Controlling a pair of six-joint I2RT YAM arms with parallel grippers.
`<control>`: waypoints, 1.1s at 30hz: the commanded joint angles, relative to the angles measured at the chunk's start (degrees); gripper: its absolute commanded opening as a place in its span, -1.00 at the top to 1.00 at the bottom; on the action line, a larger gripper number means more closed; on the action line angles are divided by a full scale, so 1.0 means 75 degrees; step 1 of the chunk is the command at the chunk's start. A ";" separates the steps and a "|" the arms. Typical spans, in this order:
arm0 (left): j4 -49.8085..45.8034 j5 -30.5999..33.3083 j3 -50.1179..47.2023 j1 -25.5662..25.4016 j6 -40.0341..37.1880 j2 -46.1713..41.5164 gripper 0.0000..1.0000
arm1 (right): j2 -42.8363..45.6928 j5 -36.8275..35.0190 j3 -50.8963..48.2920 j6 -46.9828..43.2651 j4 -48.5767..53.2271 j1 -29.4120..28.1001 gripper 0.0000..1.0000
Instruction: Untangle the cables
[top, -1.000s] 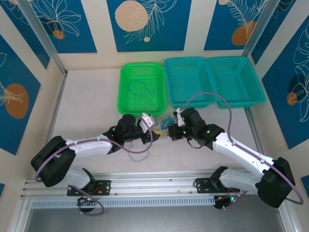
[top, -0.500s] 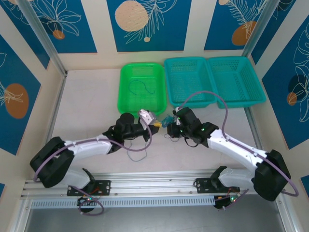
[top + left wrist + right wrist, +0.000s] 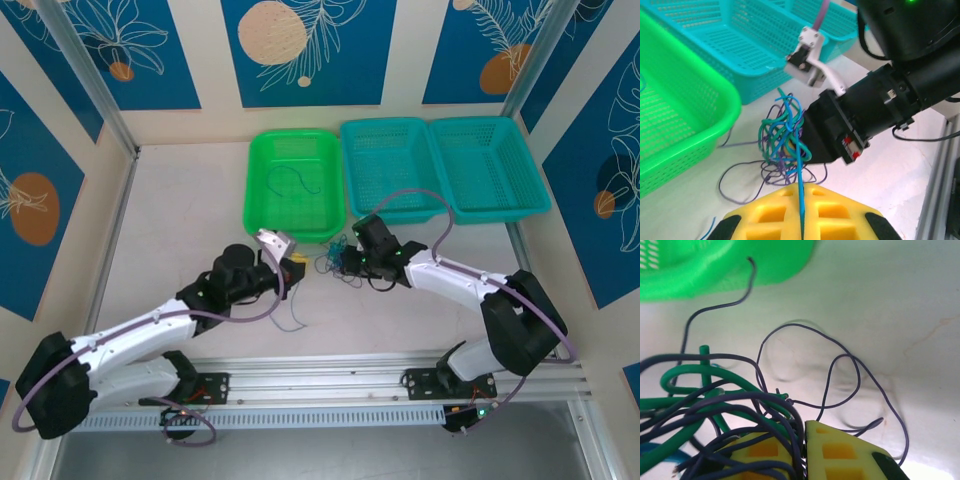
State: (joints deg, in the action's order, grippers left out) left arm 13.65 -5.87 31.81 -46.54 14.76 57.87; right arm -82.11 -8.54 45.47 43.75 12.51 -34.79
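though clumped, cables (image 3: 785,132) stretched crosswise between left tool (image 3: 802,200) and right tool (image 3: 801,435)

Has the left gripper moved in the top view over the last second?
Yes. The left gripper has slid left, from below the green basket's right corner to below its middle, shut on a blue cable.

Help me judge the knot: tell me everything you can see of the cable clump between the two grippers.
The cable clump is a loose knot of thin, plastic-looking wires: green, light blue and dark violet-blue. It sits off the corner of the green basket. One blue strand runs taut into the shut left gripper; the right gripper is shut on dark strands. Loose loops trail over the table.
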 commanded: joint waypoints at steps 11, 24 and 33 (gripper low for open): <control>-0.0590 0.2200 -0.0145 0.0662 0.0810 -0.2826 1.00 | 0.0872 -0.0818 -0.1587 0.1569 0.1597 0.2599 0.97; -0.0206 0.0538 -0.0504 0.1143 0.0985 -0.2431 1.00 | 0.3477 0.1984 -0.2805 0.0601 0.0572 0.3454 0.87; 0.1473 -0.2074 -0.0496 0.0384 -0.0061 0.0159 -0.13 | 0.3579 0.1416 -0.2016 -0.0380 0.1364 0.1591 0.98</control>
State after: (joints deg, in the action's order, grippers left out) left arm 19.75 -13.78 26.39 -41.47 20.08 57.43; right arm -57.14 0.80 28.67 44.91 21.56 -20.16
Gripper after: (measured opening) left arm 0.535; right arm 0.089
